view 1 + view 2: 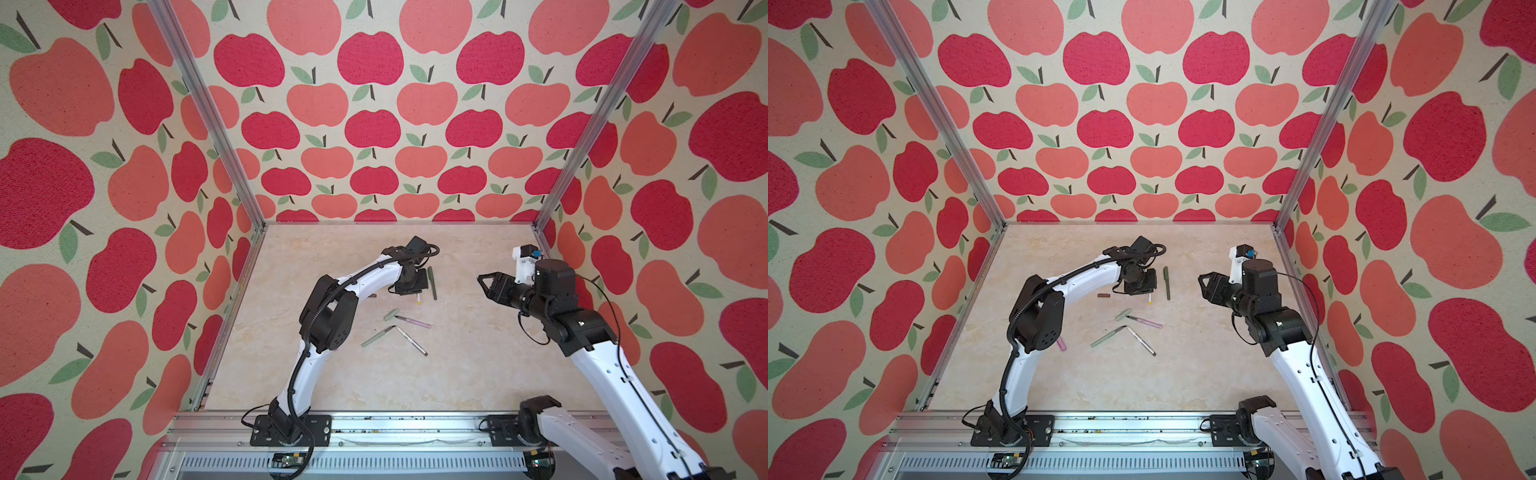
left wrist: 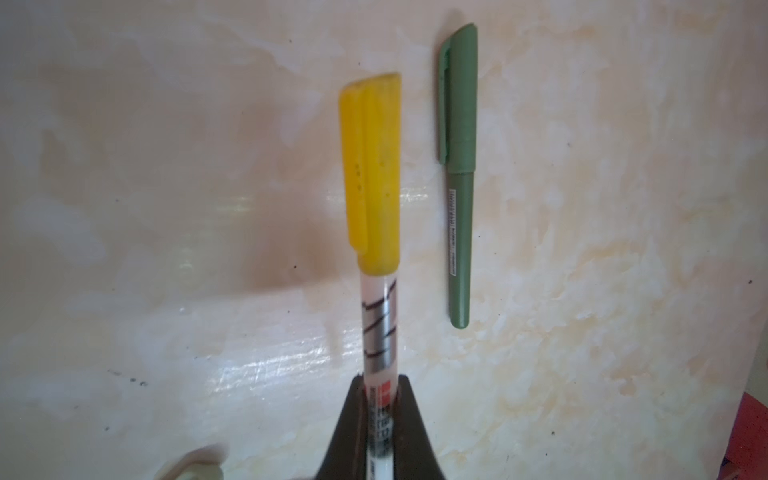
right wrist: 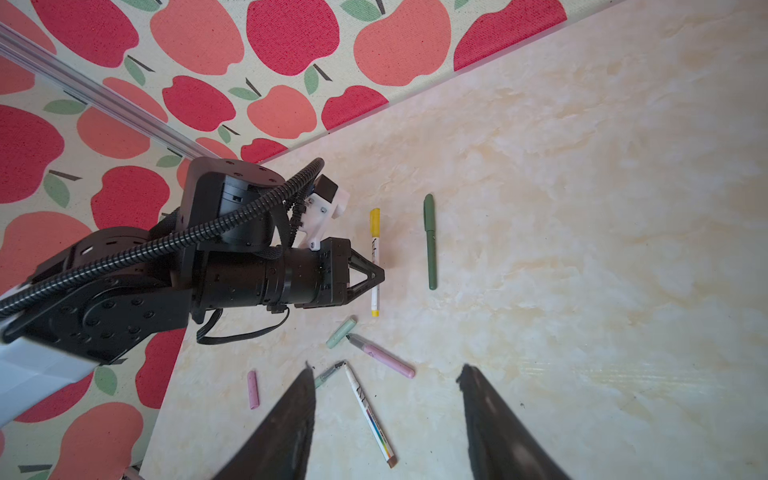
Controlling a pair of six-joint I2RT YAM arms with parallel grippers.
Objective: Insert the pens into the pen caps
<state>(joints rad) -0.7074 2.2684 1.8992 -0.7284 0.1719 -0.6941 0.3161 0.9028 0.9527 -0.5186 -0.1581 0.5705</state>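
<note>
Left pincer (image 3: 376, 277) clenched on white-grey plastic marker pen (image 2: 380, 324), stubby yellow cap (image 2: 374, 174) already on its tip. Dark green capped pen (image 2: 459, 208) lies just beside it on marbled beige desk (image 1: 457, 374). Right pincer (image 3: 387, 370) released, empty. Loose near the middle: pink pen (image 3: 384, 357), pale green cap (image 3: 340, 332), pale green pen (image 1: 376, 336), 1 more white pen (image 3: 370, 415). Pink cap (image 3: 252, 389) and brown cap (image 1: 1103, 295) lie apart.

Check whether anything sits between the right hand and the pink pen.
Nothing visible does: only bare table lies between the open right hand and the pink pen. The left hand's yellow-capped pen is off that line.
</note>
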